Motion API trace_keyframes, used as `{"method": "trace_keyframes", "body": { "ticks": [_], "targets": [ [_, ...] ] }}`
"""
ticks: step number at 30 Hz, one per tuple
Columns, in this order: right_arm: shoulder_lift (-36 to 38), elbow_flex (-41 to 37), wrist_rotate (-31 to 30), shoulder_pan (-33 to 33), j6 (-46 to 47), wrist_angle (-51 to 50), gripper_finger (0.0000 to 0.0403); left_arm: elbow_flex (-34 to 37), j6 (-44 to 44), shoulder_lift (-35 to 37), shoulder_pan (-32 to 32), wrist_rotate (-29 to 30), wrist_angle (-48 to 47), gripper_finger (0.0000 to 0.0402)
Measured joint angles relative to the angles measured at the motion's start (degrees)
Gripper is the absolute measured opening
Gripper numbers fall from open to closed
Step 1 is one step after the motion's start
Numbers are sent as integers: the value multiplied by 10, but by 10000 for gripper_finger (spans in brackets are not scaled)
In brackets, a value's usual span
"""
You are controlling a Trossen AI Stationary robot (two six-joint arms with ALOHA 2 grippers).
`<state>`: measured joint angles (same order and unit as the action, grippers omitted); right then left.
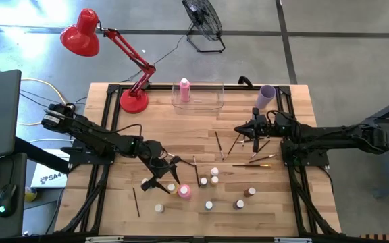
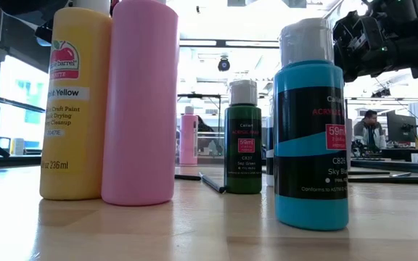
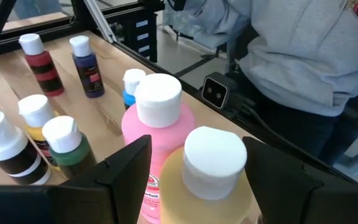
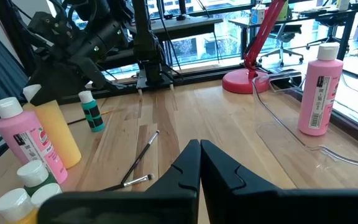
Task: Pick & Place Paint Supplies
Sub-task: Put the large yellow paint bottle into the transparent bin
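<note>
Yellow-orange bottle [image 3: 213,180] stands near the surface's front edge, touching the pink bottle [image 3: 157,134]. I see the left pincer [image 3: 194,186] open around it; closing may topple both.

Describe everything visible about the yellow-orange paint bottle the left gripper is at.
The tall yellow-orange plastic paint bottle stands upright on the wooden table, with a white flip cap and a printed label reading Yellow. It stands right beside a tall pink bottle; whether they touch is unclear. The left gripper is open, one finger on each side of its shoulder, not yet clamped.
</note>
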<state>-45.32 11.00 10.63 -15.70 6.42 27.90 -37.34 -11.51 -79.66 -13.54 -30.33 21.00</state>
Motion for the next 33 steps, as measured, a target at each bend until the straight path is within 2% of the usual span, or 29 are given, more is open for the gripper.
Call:
{"method": "trace_keyframes", "body": {
  "ticks": [19,33],
  "targets": [
    [0,0,0,0,0,0,2,0,0,1,0,-2,1,242],
    [0,0,0,0,0,0,2,0,1,1,0,-23,-1,164]
  ]
}}
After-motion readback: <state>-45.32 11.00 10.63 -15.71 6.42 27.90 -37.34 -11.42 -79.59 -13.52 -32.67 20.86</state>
